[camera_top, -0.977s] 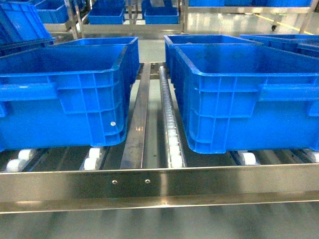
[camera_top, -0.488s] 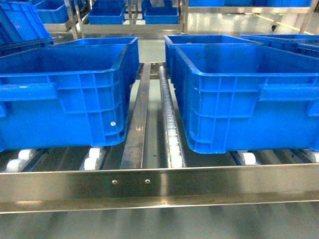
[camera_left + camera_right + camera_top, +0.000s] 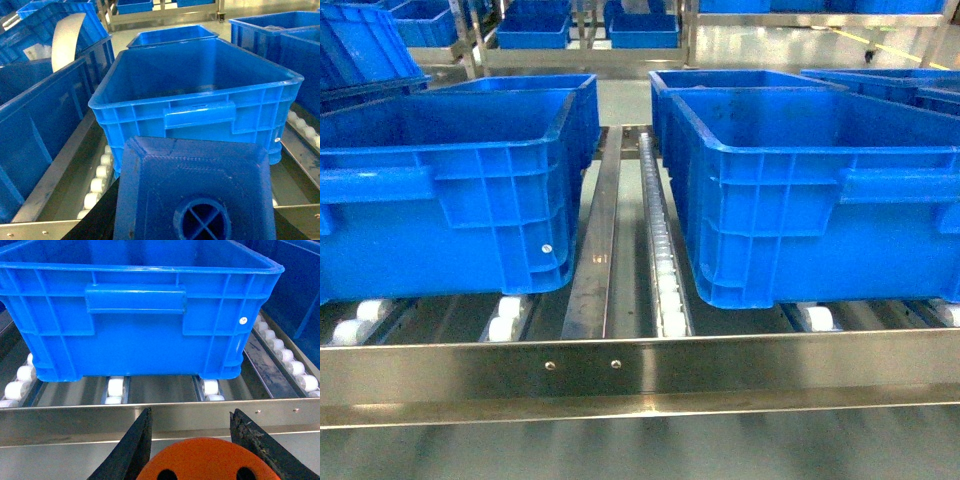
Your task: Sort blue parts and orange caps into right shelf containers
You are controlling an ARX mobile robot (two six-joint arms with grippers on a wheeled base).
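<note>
Left tool [image 3: 195, 210] gripping blue part [image 3: 195, 180], head view neither

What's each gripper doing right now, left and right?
Left gripper: shut on a blue part, fingers mostly hidden.
Right gripper: shut on an orange cap.

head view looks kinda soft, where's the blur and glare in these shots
Head view: the shelf's front rail shows streaky reflections, and the strip below it is smeared; the far floor is washed out. Left wrist view: the blue part fills the foreground, soft and close, while the crate behind is clearer. Right wrist view: the orange cap is cropped by the bottom edge; the crate rim catches glare.
</note>
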